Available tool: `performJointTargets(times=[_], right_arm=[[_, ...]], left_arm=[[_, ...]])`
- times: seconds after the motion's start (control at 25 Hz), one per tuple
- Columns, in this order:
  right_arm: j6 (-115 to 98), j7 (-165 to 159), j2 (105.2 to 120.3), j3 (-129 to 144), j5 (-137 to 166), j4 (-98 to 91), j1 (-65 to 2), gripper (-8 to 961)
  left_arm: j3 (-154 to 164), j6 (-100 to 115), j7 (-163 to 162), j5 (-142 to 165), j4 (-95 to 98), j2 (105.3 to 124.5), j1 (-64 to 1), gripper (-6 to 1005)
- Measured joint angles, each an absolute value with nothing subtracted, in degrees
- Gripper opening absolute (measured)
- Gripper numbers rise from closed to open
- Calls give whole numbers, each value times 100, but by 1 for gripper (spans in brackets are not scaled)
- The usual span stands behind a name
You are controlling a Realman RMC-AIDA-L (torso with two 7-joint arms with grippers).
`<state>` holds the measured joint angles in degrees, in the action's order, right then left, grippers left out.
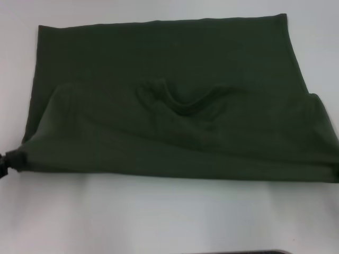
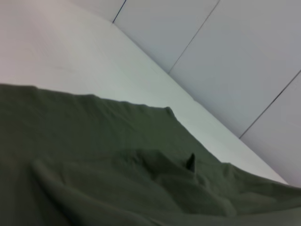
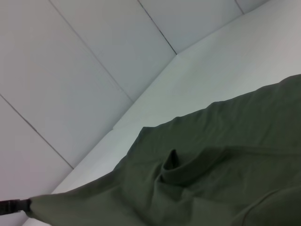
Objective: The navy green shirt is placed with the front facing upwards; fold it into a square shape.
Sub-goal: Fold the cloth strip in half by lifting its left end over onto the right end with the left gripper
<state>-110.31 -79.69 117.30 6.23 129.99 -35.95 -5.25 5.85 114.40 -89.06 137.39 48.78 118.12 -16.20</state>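
Observation:
The navy green shirt lies spread across the white table, its near part doubled over the far part. The collar shows as a raised curved ridge in the middle; it also shows in the left wrist view and in the right wrist view. No lettering shows. My left gripper is at the shirt's near left corner, shut on the cloth. The right wrist view shows it far off as a black clamp pinching that corner. The shirt's near right corner runs off the picture's edge, and my right gripper is out of view.
Bare white table runs along the near side of the shirt and beyond its far edge. Grey wall panels stand behind the table. A dark strip shows at the bottom edge of the head view.

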Motion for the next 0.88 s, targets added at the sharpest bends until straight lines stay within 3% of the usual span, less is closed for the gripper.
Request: performJointTargets(times=[0.56, 0.88], right_arm=[[-11126, -7493, 11685, 582, 13131, -3265, -254, 49], [-11119, -7658, 11678, 190, 13100, -3260, -688, 48]], left_arm=[[579, 11584, -8621, 14108, 4928, 11848, -1473, 28], [458, 11457, -8733, 14000, 4891, 11788, -1765, 28]])
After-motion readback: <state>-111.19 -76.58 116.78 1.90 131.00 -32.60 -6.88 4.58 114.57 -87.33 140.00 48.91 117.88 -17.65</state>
